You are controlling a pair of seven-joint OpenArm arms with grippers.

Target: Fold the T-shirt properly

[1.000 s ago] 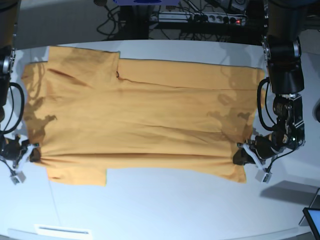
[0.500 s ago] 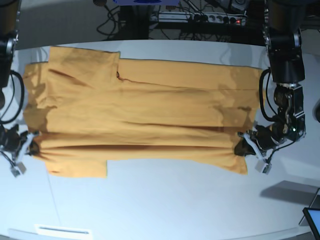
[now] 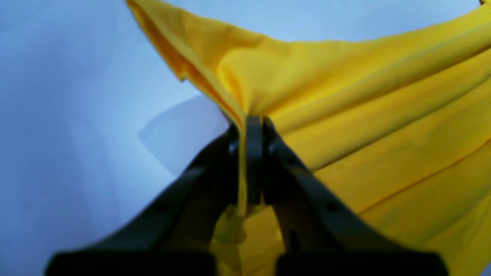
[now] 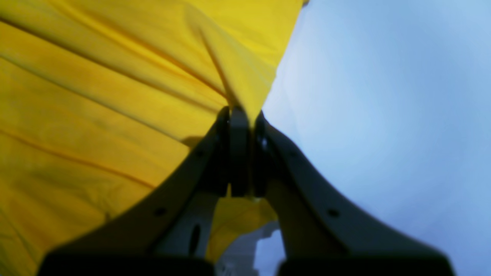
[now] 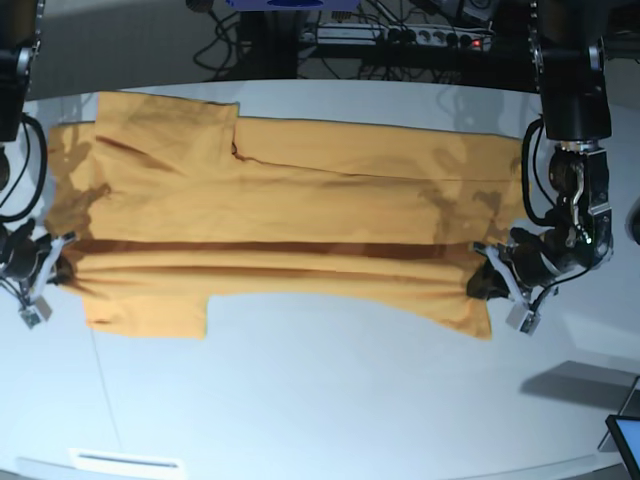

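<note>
On the pale table [image 5: 320, 410], lying spread out: one orange-yellow T-shirt [image 5: 290, 215], with its long side running left to right across the base view. Pointing its sleeves toward the left of that view, one sleeve sticking out at the far edge [image 5: 165, 120] and one at the near edge [image 5: 145, 315]. Ending with its straight bottom edge on the right side of that view. Showing one long dark crease running along its length, a little nearer than the middle. Counting two arms and two grippers, one at each short end of the shirt. On the right of the base view, left gripper [image 5: 487, 283] pinching the near corner of the cloth, jaws pressed tight together with a thin bit of yellow cloth squeezed between them, seen close up from the left wrist [image 3: 245, 130]. On the left of the base view, right gripper [image 5: 58, 270] pinching the other end of the cloth the same way, jaws pressed together on a fold, seen close up from the right wrist [image 4: 241, 115]. Pulling up from both pinched spots, long tight folds fanning out across the shirt. Beyond the far side of the table, a tangle of dark cables [image 5: 400, 40], too small to count.
</note>
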